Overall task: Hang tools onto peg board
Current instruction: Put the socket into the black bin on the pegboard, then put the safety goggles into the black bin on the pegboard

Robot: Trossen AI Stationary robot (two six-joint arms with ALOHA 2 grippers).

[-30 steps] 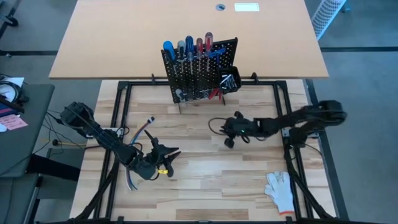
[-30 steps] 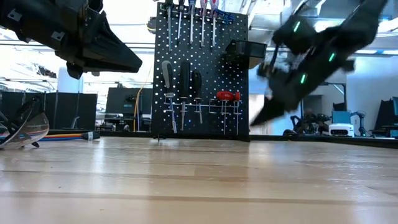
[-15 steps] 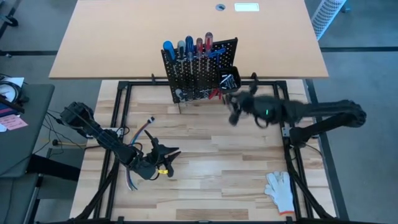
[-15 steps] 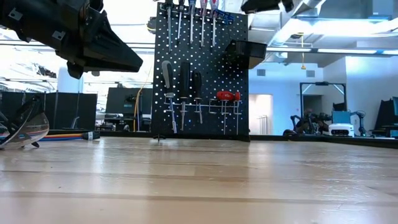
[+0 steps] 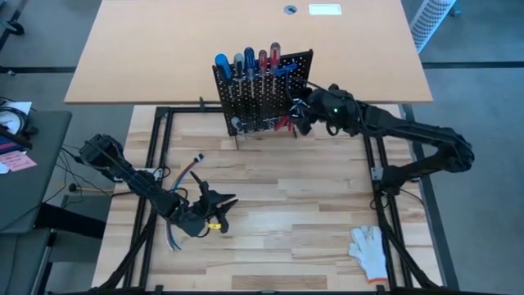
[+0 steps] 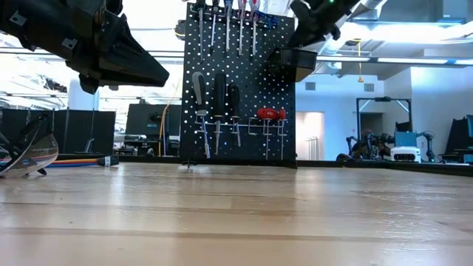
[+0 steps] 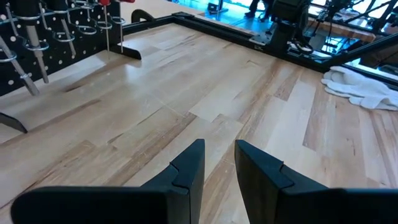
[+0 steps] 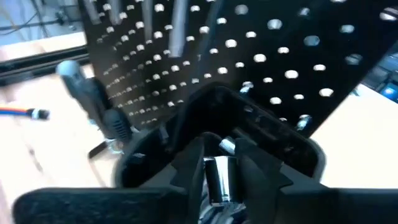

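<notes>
High view has the right gripper (image 5: pixel 301 111) now up at the peg board's (image 5: pixel 266 94) small bin (image 5: pixel 303 102), having swung over from mid-table, jaws pinching a small metal bit (image 8: pixel 217 180) just above it. Drop-off looks imminent. Left gripper (image 5: pixel 219 205) waits near-left, jaws slightly parted, empty.

I can read no text, label, brand, number or sign on anything in any of my camera views.
</notes>
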